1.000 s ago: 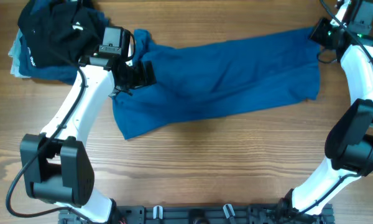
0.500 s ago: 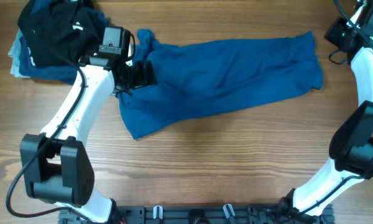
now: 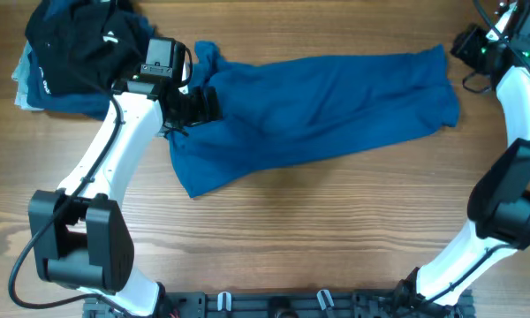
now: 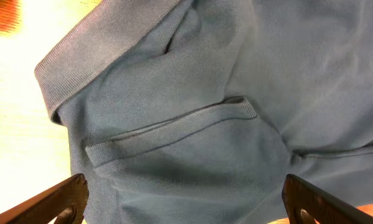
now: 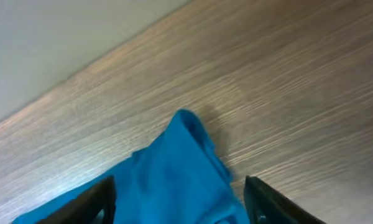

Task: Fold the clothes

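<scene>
— shirt (image 3: 318,106) is lying across the far side of the table (image 3: 336,238).
— it's looking soft and limp, needing corner pinches. left gripper (image 4: 186,198) is hovering wide open over its left end, right gripper (image 5: 183,199) gaping empty at its right corner.

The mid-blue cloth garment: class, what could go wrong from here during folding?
The left gripper stands open over the bunched collar of the mid-blue cloth garment; closing there may pinch several layers.
The right gripper is open near the far corner, so that end lies loose.
The dark cloth garment pile beside the left arm might snag.
</scene>
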You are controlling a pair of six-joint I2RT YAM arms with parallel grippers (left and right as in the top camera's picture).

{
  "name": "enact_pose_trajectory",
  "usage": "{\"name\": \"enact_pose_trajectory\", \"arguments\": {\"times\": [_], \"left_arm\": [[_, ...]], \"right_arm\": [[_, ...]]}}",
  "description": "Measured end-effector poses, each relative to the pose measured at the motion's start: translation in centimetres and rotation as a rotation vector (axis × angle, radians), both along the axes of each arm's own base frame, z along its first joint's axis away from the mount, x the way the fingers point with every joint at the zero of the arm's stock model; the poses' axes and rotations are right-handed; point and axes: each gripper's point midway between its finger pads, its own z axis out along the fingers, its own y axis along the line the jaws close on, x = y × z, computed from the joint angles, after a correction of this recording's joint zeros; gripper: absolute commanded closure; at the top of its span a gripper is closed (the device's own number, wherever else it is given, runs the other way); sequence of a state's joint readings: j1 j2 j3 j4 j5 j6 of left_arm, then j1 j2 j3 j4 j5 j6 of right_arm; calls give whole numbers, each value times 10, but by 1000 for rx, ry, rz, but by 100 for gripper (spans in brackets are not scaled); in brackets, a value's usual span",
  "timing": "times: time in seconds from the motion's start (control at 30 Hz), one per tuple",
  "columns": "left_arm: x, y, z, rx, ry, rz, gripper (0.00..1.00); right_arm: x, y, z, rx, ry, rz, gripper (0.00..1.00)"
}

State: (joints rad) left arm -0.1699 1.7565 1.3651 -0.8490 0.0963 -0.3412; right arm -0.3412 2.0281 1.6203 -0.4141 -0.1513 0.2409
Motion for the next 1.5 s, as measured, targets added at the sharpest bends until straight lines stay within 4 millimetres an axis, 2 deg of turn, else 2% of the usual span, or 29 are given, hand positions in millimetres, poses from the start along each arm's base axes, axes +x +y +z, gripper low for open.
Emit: {"name": "enact_pose_trajectory", "arguments": {"times": [0.1, 0.2, 0.27, 0.47, 0.5, 0.57, 0.6, 0.63, 0.7, 0.77, 0.83, 0.93, 1.03, 1.07, 1.17, 1.23, 1.3, 1.4, 1.5], "left_arm": [[0, -1, 0, -5, 1, 0, 0], [4, -5, 2, -29, -16, -5, 0], [20, -12, 10, -63, -87, -14, 0], [67, -29, 41, -163, -307, -19, 4], [71, -31, 43, -172, -324, -18, 7], [76, -32, 38, -178, -323, -14, 14], [77, -33, 29, -177, -305, -12, 22], [77, -33, 17, -175, -277, -9, 25], [76, -34, -13, -173, -210, -5, 35], [72, -38, -41, -186, -139, -7, 45], [67, -40, -55, -192, -96, -14, 46], [63, -41, -56, -202, -79, -13, 48], [53, -40, -60, -198, -34, -18, 58], [48, -40, -62, -194, -15, -25, 64], [38, -40, -65, -190, 27, -29, 69], [35, -41, -66, -189, 39, -33, 69], [30, -48, -64, -198, 52, -48, 68], [18, -65, -60, -210, 76, -91, 68], [1, -79, -62, -207, 127, -124, 68]], "right_arm": [[1, 9, -27, 39, 46, 28, 16], [2, 26, -50, 68, 93, 65, 14], [1, 37, -62, 85, 123, 85, 12], [-13, 53, -74, 122, 202, 109, 6], [-17, 55, -76, 133, 219, 111, 7], [-24, 59, -79, 158, 249, 119, 16], [-28, 63, -81, 177, 264, 125, 22], [-32, 68, -82, 204, 280, 137, 37], [-39, 75, -84, 239, 305, 155, 69], [-48, 83, -86, 279, 340, 163, 75], [-53, 87, -87, 303, 361, 169, 76], [-55, 91, -87, 326, 366, 180, 77], [-65, 101, -83, 377, 393, 197, 77], [-71, 105, -78, 396, 411, 200, 77], [-94, 116, -54, 429, 451, 222, 71], [-105, 121, -41, 433, 467, 247, 67], [-108, 123, -36, 425, 466, 267, 64], [-102, 125, -50, 403, 429, 292, 63], [-110, 128, -70, 410, 446, 291, 63]]}}
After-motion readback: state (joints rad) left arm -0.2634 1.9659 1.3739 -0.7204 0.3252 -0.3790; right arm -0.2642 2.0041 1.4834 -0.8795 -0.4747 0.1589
